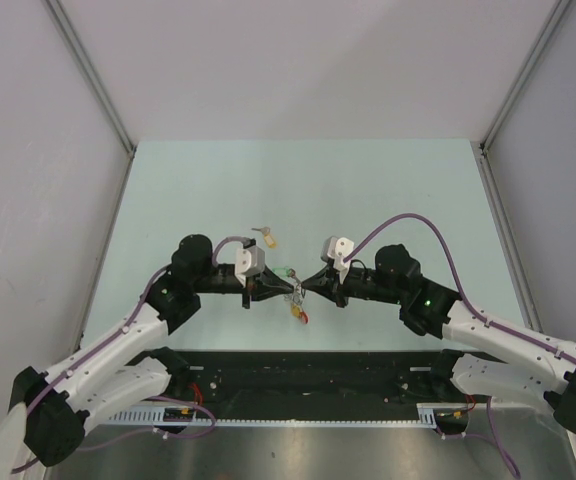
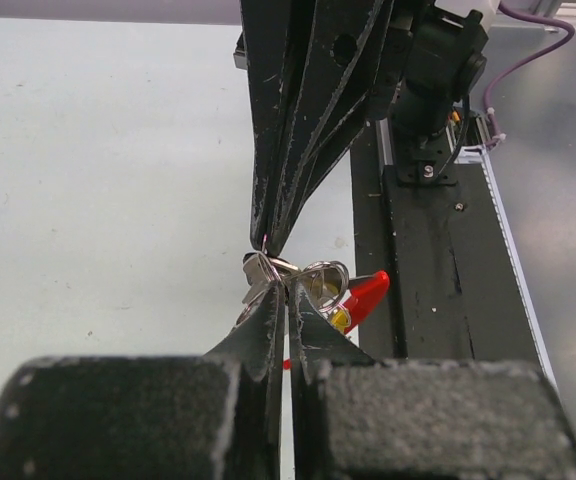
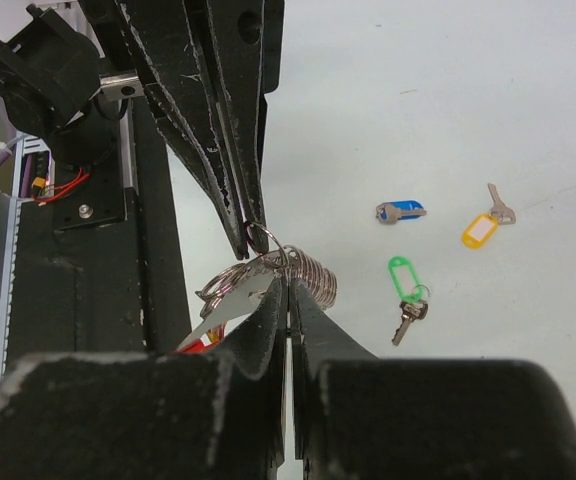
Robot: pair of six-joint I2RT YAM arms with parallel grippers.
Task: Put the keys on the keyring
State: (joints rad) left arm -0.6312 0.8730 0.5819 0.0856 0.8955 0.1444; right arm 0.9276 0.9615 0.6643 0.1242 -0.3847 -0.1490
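Where your two arms meet, near the front edge of the table (image 1: 218,190), both grippers are shut tight and sit tip to tip. Your left gripper (image 2: 286,305) pinches the silver metal of the keyring (image 2: 368,293). Your right gripper (image 3: 288,290) pinches the same bunch of metal from the other side. The keyring hangs between them. Its red part sticks out to one side, toward the arm bases. Its silver coil sits right by the finger tips. A small thin ring sits at the very tip of your left gripper. You cannot tell if a key is on the keyring, because the metal bits are too bunched up.

Three keys lie flat on the table, past the grippers. The green key (image 3: 404,277) is the nearest one. The blue key (image 3: 400,211) is a bit further out. The yellow key (image 3: 479,229) lies beside the blue key. None of them touch each other.
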